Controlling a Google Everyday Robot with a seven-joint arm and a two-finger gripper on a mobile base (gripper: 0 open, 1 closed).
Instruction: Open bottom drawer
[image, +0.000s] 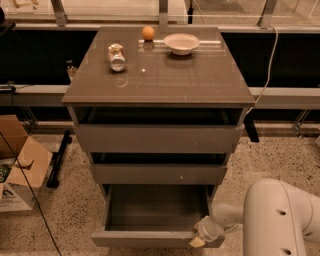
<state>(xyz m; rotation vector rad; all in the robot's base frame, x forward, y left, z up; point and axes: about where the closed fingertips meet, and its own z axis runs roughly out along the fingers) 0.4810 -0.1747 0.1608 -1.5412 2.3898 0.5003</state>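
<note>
The bottom drawer (150, 239) of the grey-brown cabinet (159, 85) stands pulled out toward me, its shallow grey tray showing and bare. Its slim plain front runs along the lower edge of the view. My gripper (197, 240) is at the right end of that front, touching it, at the end of my white arm (280, 220) coming in from the lower right. The middle drawer front (159, 173) and the tall top front (158, 138) above it stay pushed in.
On the cabinet top lie a crushed can (116, 56), an orange (148, 33) and a white bowl (181, 43). A cardboard box (17, 170) sits on the speckled floor at left. A black rail and a cable run behind the cabinet.
</note>
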